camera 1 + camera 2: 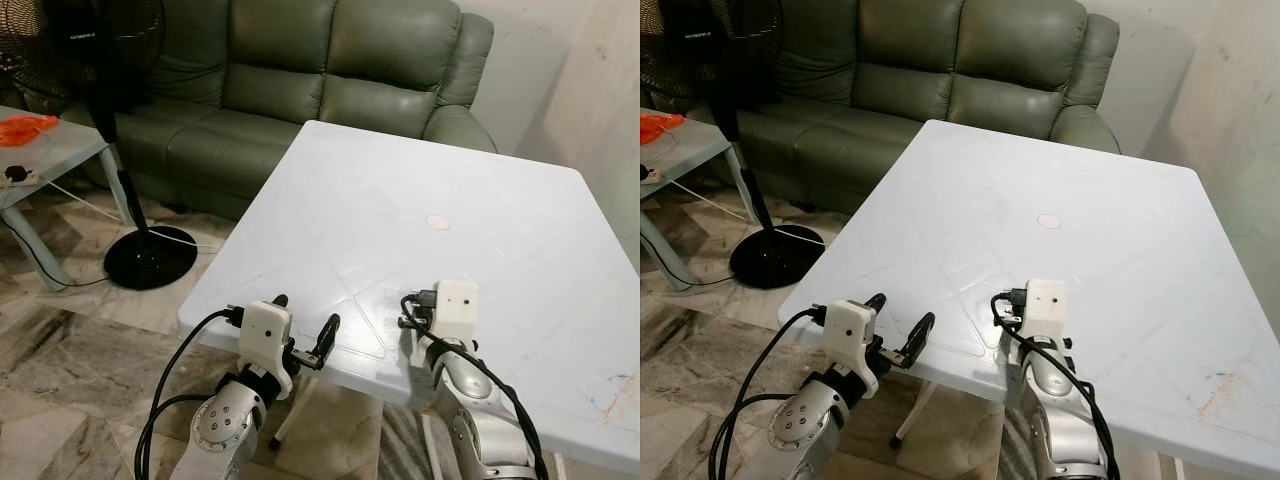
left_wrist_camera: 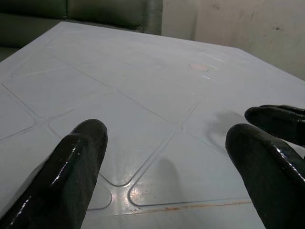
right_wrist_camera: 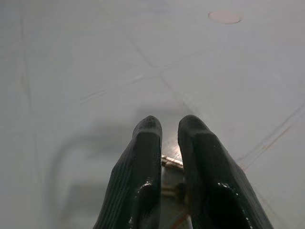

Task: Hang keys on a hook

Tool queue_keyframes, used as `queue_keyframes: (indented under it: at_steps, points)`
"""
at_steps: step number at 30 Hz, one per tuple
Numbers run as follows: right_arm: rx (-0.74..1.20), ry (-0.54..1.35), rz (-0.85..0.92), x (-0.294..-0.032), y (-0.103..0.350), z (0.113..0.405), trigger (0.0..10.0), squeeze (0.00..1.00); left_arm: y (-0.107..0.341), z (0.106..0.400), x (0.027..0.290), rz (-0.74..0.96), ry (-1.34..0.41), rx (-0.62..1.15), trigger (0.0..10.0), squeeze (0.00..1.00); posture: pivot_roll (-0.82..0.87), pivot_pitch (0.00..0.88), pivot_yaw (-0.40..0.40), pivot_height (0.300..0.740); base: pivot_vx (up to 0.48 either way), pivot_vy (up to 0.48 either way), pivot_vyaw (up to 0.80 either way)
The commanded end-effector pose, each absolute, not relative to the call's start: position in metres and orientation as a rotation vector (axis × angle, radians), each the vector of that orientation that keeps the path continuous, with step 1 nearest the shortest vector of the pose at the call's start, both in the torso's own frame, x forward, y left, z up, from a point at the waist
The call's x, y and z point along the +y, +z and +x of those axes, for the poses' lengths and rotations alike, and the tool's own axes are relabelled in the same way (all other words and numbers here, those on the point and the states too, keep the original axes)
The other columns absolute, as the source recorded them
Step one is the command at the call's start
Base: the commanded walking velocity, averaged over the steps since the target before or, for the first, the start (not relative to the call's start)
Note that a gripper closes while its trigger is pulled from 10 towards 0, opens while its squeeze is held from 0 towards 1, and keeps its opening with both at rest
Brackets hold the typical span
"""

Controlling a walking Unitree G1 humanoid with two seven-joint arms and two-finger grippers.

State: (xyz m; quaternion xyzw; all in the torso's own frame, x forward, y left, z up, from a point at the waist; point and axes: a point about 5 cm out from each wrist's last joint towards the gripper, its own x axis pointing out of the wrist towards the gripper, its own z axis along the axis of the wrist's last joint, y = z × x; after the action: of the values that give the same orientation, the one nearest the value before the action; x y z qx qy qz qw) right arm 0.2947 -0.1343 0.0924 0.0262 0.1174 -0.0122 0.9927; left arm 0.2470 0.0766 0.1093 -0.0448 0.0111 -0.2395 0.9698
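White plastic tabletop (image 1: pixel 480 180): square, with moulded lines pressed into it; mostly bare, with wide open room across its far half and right side.
Near edge: both arms reach in over it. The near left corner is rounded, and the left pincer sits just beside it.
Left pincer (image 1: pixel 307 312): at the near left edge of the tabletop, fingers (image 2: pixel 71 162) spread well apart, nothing between them.
Right pincer (image 3: pixel 169 125): low over the near middle of the tabletop, fingers almost together, clamped on a small bright metal piece.
Keys (image 3: pixel 171 162): only that bit of metal can be made out, in the narrow gap between the right pincer's fingers, close above the tabletop.
Round cap (image 1: pixel 438 222): small pale disc set in the middle of the tabletop, well beyond both pincers.
Reddish scuffs (image 1: pixel 610 395): on the near right part of the tabletop.
Green leather sofa (image 1: pixel 300 90): along the far side, close to the tabletop's far edge.
Black pedestal fan (image 1: pixel 150 255): on the floor to the left, between the sofa and a side table.
Side table (image 1: pixel 60 150): far left, carrying an orange item (image 1: pixel 25 127).
Floor (image 1: pixel 60 340): marbled tile, open on the left, with a dark cable (image 1: pixel 40 262) across it.
Wall (image 1: pixel 600 90): pale and stained, on the far right.
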Motion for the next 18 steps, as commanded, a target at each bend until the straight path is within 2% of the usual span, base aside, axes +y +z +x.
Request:
queue_keyframes:
  at_steps: [1, 18]
  points:
    - [0.242, -0.036, 0.040, -0.136, 0.092, 0.295, 10.0, 0.00, 0.113, 0.247, 0.075, -0.096, -0.491, 0.012, 10.0, 0.00, 0.06, 0.038, -0.080, 0.740, 0.000, 0.000, 0.00]
    - [0.231, -0.137, 0.027, -0.150, 0.093, 0.298, 10.0, 0.00, 0.114, 0.246, 0.074, -0.110, -0.492, 0.012, 10.0, 0.00, 0.06, 0.043, -0.077, 0.740, 0.000, 0.000, 0.00]
